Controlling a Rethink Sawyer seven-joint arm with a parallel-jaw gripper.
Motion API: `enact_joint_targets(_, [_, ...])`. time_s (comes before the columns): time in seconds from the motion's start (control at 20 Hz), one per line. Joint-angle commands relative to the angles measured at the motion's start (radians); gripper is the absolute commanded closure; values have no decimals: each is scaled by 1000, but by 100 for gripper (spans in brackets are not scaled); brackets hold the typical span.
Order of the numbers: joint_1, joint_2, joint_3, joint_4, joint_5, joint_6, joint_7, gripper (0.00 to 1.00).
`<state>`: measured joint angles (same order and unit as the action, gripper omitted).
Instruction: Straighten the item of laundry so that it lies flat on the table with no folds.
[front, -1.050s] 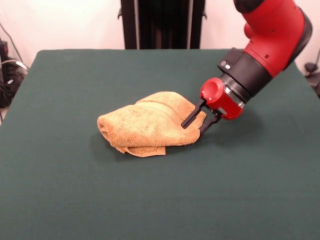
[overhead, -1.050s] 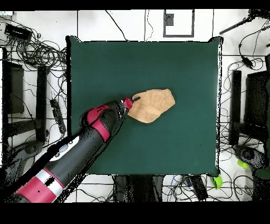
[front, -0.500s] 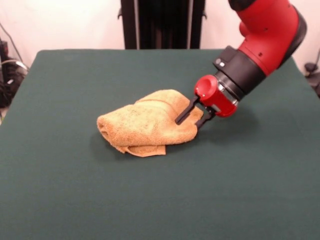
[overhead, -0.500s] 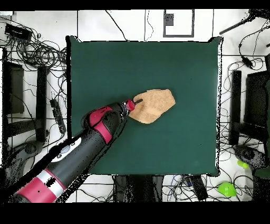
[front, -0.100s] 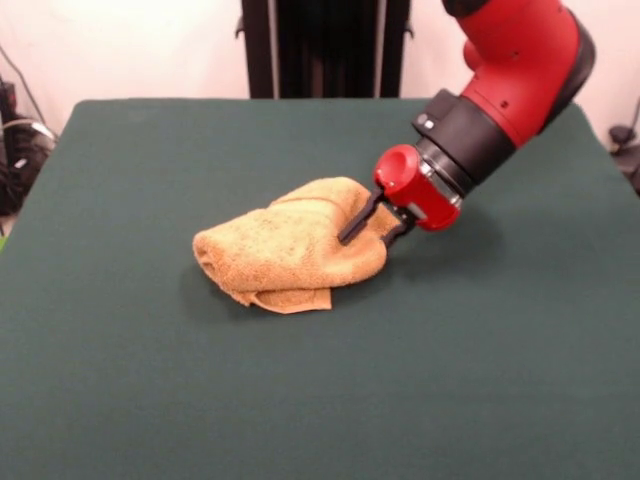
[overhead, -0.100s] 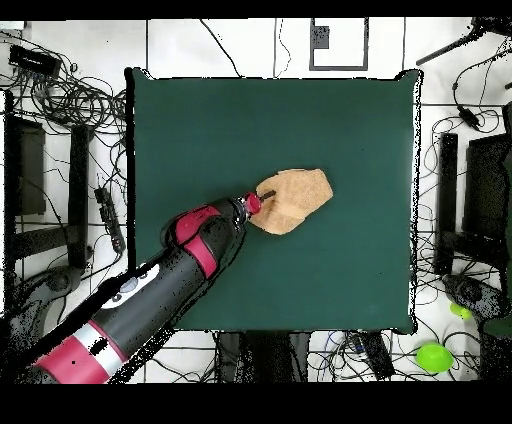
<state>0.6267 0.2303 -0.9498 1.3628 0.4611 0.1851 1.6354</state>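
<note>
Counter (front, -0.100s: 120, 400): dark green cloth, wide bare stretch at near side in front view.
Towel (front, -0.100s: 285, 250): tan-orange, bunched in a folded lump near counter's middle; rolled edge at its left end, a flat flap poking out underneath on the near side.
Towel, overhead (overhead, -0.100s: 291, 199): rough wedge shape, broad end toward the arm.
Gripper (front, -0.100s: 365, 228): black jaws at towel's right end, spread, one finger lying over the cloth's top, the other low by its edge; can't tell if cloth is pinched.
Arm (front, -0.100s: 500, 80): red & black, comes in from upper right, wrist tilted down-left toward towel.
Arm, overhead (overhead, -0.100s: 150, 290): runs diagonally from bottom-left corner to towel.
</note>
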Motion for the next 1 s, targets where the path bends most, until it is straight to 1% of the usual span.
enact_joint_targets(0.05, [-18,43,174,43,56,-119,306,100])
enact_joint_targets(0.1, [-19,38,174,49,59,-105,308,100])
enact_joint_targets(0.25, [-75,-51,278,90,28,-117,279,100])
enact_joint_targets(0.35, [-143,-145,382,143,17,-102,260,100])
enact_joint_targets(0.45, [-201,-226,466,201,10,-108,255,100])
enact_joint_targets(0.65, [-324,-357,621,311,-7,-125,250,100])
enact_joint_targets(0.7, [-353,-380,653,334,-7,-129,254,100])
enact_joint_targets(0.8, [-381,-410,679,367,-27,-142,250,100])
enact_joint_targets(1.0, [-470,-460,745,420,-101,-161,195,100])
